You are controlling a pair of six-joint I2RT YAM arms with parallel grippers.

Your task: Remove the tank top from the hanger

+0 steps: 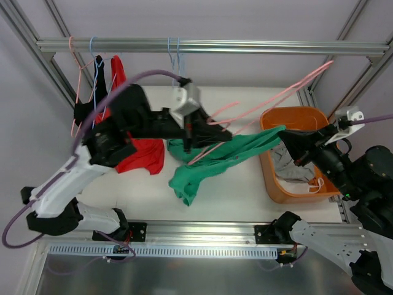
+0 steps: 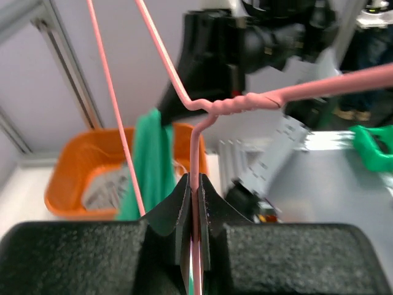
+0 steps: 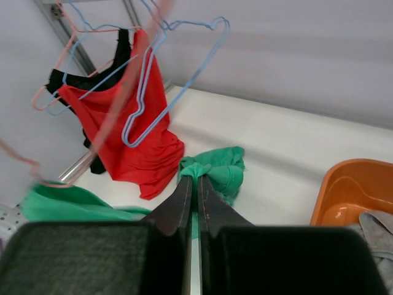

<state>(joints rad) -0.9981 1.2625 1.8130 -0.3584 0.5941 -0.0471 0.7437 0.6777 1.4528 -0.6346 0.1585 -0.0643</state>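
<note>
The green tank top (image 1: pixel 202 165) is stretched across the table's middle, with its lower part bunched on the white surface. My right gripper (image 1: pixel 287 133) is shut on one end of it, raised over the orange basket; in the right wrist view the bunched green cloth (image 3: pixel 218 172) sits at the closed fingertips (image 3: pixel 198 179). My left gripper (image 1: pixel 189 136) is shut on the pink wire hanger (image 1: pixel 295 87), which slants up to the right. The pink hanger (image 2: pixel 245 101) is pinched just below its twisted neck in the left wrist view, between closed fingers (image 2: pixel 196 184). Its lower wire runs into the green cloth.
An orange basket (image 1: pixel 270 178) with grey clothes stands at the right. A red top (image 1: pixel 144 157) and a black top (image 1: pixel 86 110) hang on hangers at the left of the metal rail (image 1: pixel 215 46). Blue hangers (image 1: pixel 176 61) hang empty at mid-rail.
</note>
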